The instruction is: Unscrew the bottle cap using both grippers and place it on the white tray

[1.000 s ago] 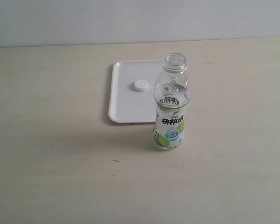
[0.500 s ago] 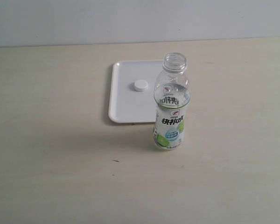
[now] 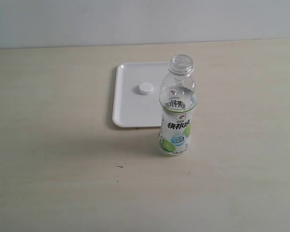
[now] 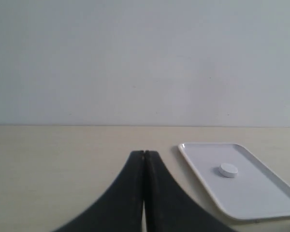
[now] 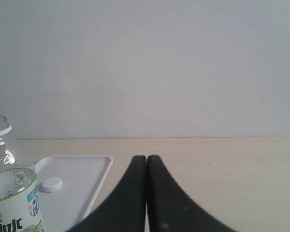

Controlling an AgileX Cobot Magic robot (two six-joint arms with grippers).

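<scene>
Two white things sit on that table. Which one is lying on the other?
The cap: small and round, it lies in the tray, the wide flat rectangle under it.

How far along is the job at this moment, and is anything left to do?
Done: the bottle stands upright with its neck open, and the bottle cap lies on the white tray. In hand: nothing; the left gripper and right gripper are both shut and empty, away from the bottle. Left: nothing that shows; the task looks complete.
</scene>
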